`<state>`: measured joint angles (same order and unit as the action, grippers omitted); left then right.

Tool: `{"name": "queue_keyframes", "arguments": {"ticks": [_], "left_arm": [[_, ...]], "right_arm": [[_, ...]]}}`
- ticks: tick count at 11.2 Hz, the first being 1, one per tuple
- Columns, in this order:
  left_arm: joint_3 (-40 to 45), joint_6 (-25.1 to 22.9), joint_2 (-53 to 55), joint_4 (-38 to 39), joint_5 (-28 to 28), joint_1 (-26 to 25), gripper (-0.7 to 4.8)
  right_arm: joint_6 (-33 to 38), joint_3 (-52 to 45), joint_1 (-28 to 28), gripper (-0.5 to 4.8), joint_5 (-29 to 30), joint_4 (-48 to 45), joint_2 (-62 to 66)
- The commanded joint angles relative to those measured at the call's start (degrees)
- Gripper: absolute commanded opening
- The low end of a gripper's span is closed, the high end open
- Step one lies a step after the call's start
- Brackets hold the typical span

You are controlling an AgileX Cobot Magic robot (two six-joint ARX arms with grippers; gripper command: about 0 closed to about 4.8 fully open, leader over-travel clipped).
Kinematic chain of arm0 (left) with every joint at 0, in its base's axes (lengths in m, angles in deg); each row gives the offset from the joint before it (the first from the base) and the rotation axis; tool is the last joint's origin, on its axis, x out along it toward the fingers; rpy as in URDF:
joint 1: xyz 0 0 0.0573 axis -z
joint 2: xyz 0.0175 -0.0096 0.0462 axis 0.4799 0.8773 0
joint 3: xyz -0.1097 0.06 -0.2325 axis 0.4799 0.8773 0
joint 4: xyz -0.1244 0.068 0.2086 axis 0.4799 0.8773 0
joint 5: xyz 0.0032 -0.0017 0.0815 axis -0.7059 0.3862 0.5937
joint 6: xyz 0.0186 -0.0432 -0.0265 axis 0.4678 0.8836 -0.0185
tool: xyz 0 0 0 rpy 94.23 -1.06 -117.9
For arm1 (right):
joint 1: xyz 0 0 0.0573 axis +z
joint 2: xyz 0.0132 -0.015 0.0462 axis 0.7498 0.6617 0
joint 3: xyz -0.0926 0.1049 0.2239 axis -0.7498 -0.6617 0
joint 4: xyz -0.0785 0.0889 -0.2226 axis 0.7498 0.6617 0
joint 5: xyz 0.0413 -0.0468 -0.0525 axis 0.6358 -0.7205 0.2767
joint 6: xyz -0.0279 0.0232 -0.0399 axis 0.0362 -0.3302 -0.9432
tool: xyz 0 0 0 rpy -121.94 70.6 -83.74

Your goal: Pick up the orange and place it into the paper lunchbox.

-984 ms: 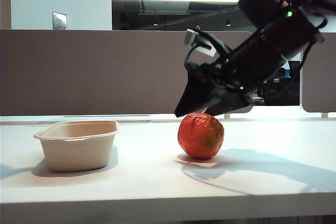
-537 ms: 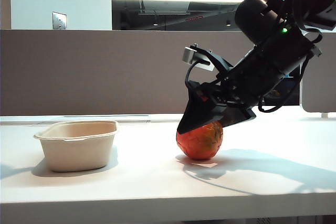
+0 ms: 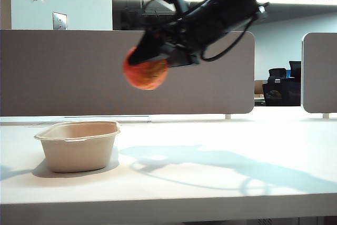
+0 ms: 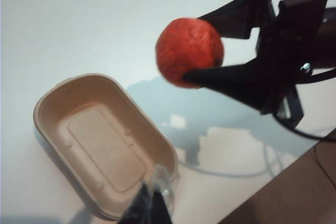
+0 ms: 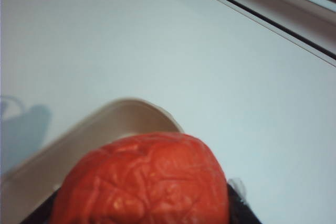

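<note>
Reddish-orange orange [image 3: 146, 74] clamped in right gripper [image 3: 152, 59], airborne right of paper lunchbox [image 3: 79, 146]. Left wrist view shows both fingers [image 4: 231, 80] pinching it; left gripper [image 4: 153, 208] shut, empty, over lunchbox rim.

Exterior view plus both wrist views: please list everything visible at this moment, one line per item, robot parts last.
orange: one, reddish-orange, in the air above the table, to the right of the lunchbox, between the right end effector's fingers.
paper lunchbox: one, beige, on the table's left side, nothing inside.
table: one, white, bearing the lunchbox.
partition panels: grey, behind the table.
right end effector: one, black, shut on the orange, raised above the table.
left end effector: one, dark, fingers together, hanging over the lunchbox's rim.
</note>
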<state>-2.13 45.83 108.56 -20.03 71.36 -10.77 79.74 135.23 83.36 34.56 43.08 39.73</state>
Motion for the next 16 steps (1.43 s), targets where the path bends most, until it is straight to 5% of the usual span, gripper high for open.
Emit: {"name": "queue_keyframes", "arguments": {"ticks": [1, 3, 10, 11, 12, 16], "left_arm": [[-0.33, 0.22, -0.07, -0.22, 0.15, -0.02, -0.06], [-0.31, 0.22, -0.07, 0.0, 0.17, -0.02, -0.06], [-0.31, 0.22, -0.07, 0.15, 0.2, -0.02, -0.06], [-0.31, 0.22, -0.07, 0.2, 0.2, -0.02, -0.06], [-0.31, 0.22, -0.07, 0.35, 0.22, -0.02, -0.06], [-0.31, 0.2, -0.07, 0.39, 0.22, -0.02, -0.06]], "right_arm": [[1.55, 0.33, 4.44, 2.29, -1.6, -7.69, 3.21], [1.51, 4.0, 8.87, 2.29, -2.56, -7.98, 8.7], [1.46, 10.84, 9.94, 2.37, -3.19, -4.76, 18.51], [1.42, 10.82, 9.94, 2.62, -2.78, -4.26, 18.49], [1.38, 10.82, 10.05, 4.1, -1.55, -3.89, 18.43], [1.55, 10.82, 10.08, 4.45, -1.27, -3.8, 17.22]]}}
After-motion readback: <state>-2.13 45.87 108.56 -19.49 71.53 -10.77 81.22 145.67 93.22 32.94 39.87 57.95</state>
